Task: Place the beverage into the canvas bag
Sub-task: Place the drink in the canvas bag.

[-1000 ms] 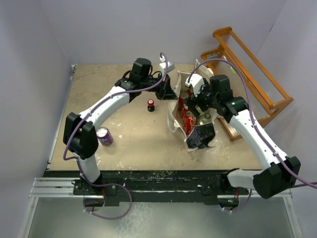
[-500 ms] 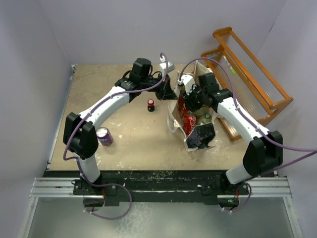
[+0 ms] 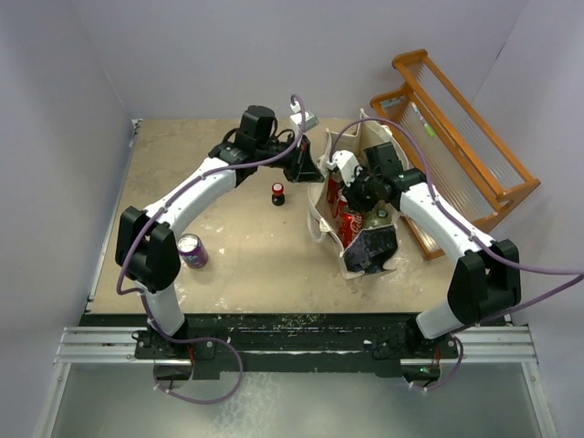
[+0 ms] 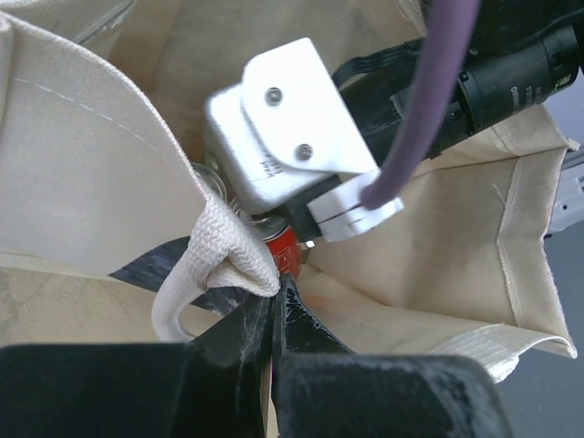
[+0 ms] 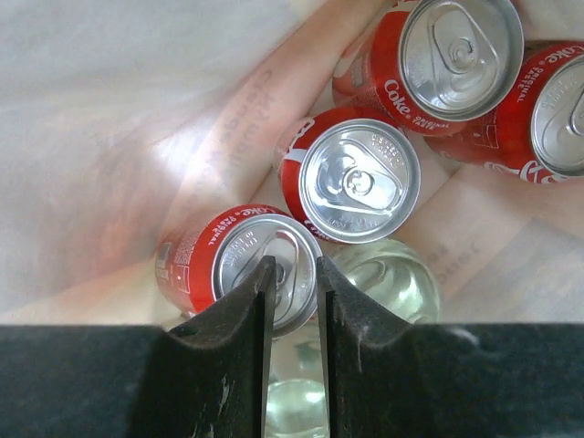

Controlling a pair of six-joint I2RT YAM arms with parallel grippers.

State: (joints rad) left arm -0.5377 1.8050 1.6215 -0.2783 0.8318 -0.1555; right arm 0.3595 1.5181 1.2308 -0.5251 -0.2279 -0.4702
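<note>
An orange wooden rack point(image 3: 465, 137) stands at the far right of the worktop point(image 3: 228, 283), just beside the canvas bag point(image 3: 372, 248). A purple can point(image 3: 192, 250) stands alone on the near left, well apart from the bag. A small dark bottle point(image 3: 277, 192) with a red top stands in the middle, near the bag's left side. The bag stands open, with its dark print facing the near edge. The left arm reaches across from the left and its hand point(image 3: 308, 169) is at the bag's far left rim. In the left wrist view this hand point(image 4: 276, 306) is pressed together on the bag's cloth edge, right by a white loop handle point(image 4: 214, 265), and it holds the bag's mouth open. The right arm bends over the bag from the right and its hand point(image 3: 354, 193) points down into the open mouth. In the right wrist view the right hand point(image 5: 292, 274) has its two fingers point(image 5: 246, 301) almost together, with only a thin gap and nothing held between them. Four red cans point(image 5: 360, 180) stand upright at the bottom of the bag, close to each other. One of them sits right under the fingertips. A clear bottle point(image 5: 388, 278) lies just beside that can, partly hidden by the right finger. I cannot tell if the fingers touch the can below.
</note>
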